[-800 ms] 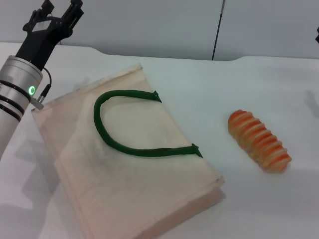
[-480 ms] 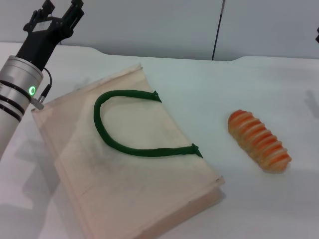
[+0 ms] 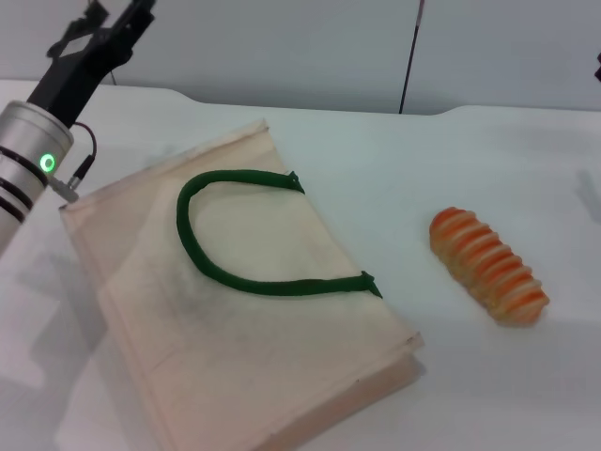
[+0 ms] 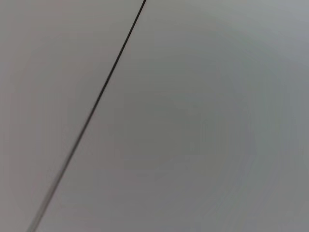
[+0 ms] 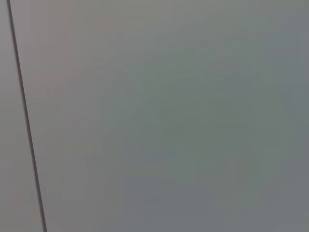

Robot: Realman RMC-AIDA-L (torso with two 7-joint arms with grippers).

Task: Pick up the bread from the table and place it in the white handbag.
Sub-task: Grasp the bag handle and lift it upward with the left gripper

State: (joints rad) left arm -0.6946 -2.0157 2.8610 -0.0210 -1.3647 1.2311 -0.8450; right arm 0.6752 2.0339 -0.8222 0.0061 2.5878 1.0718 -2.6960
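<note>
The bread [image 3: 488, 266] lies on the tabletop [image 3: 470, 160], well apart from the bag [image 3: 235, 310], on the side where the bag's handle ends are sewn. The bag lies flat with its green handle [image 3: 225, 235] looped on top and its mouth pressed shut.

The left claw [image 3: 103, 28] hangs high beyond the bag's far corner, away from the bread; its fingers run off the top of the head view, so I cannot tell whether it is wide or narrow. The right claw is not seen, and both wrist views face only blank wall.

The main risk is the closed mouth: unless an edge or the handle is lifted first, the bread would likely land on top of the cloth or roll off. The ridged loaf looks soft, so a hard pinch may crush it, and an off-centre grip could let it swing out. Tugging the handle could also drag the light bag toward the bread.
</note>
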